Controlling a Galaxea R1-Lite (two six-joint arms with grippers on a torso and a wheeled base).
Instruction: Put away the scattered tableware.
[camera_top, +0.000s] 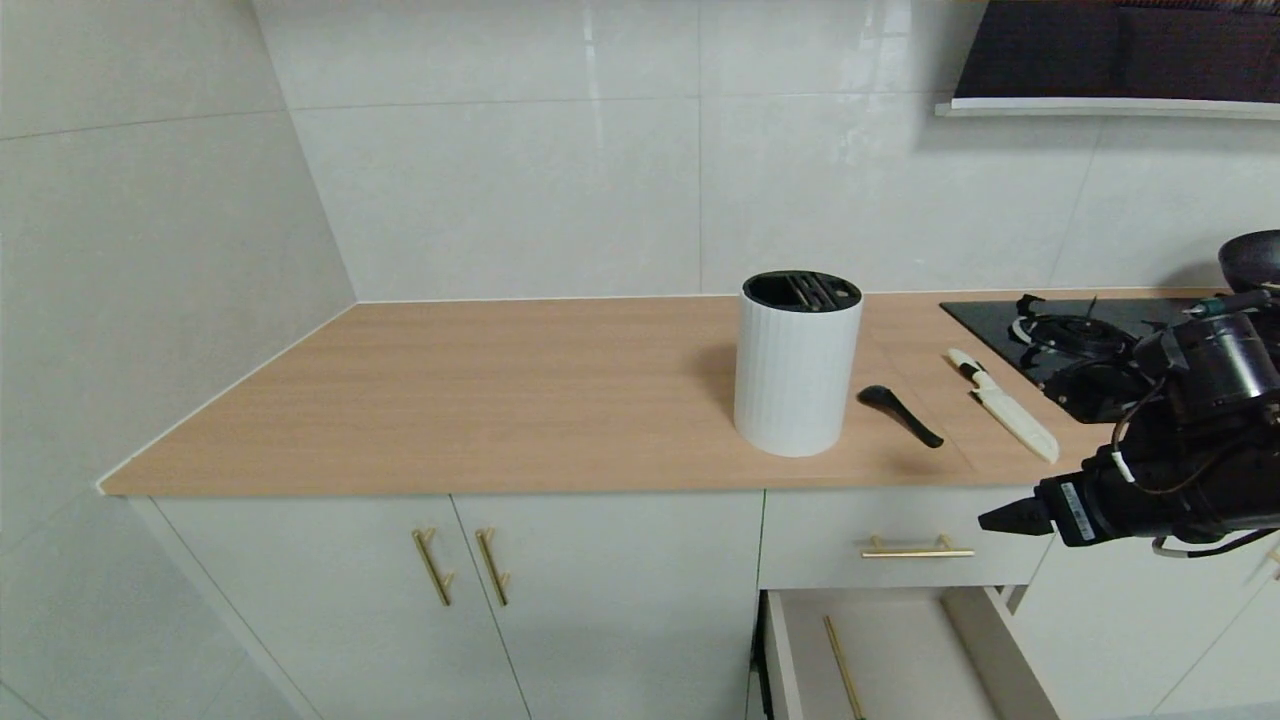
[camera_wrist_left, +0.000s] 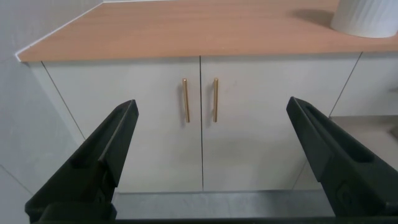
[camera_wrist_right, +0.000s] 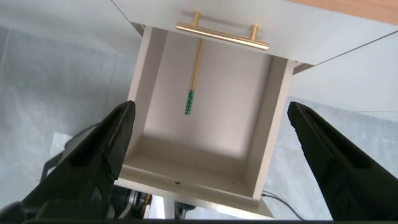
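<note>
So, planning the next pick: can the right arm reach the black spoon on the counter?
Probably yes: the right gripper hangs open above the open drawer, and the black spoon lies uncovered on the counter, beside the white holder.

Counter (camera_top: 500, 400) and drawer (camera_top: 985, 640)
Spoon (camera_top: 899, 414) lies right of the holder (camera_top: 797, 365), knife (camera_top: 1003, 404) right of the spoon, beside the stove (camera_top: 1060, 330); a chopstick (camera_top: 843, 665) lies in the drawer below.

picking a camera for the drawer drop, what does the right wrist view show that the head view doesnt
Right wrist view adds: the green end of the chopstick and most of the drawer floor. Head view adds: the white holder, black spoon and knife on the countertop, plus the stove. Shared: the open drawer, the chopstick and the gold handle above.
</note>
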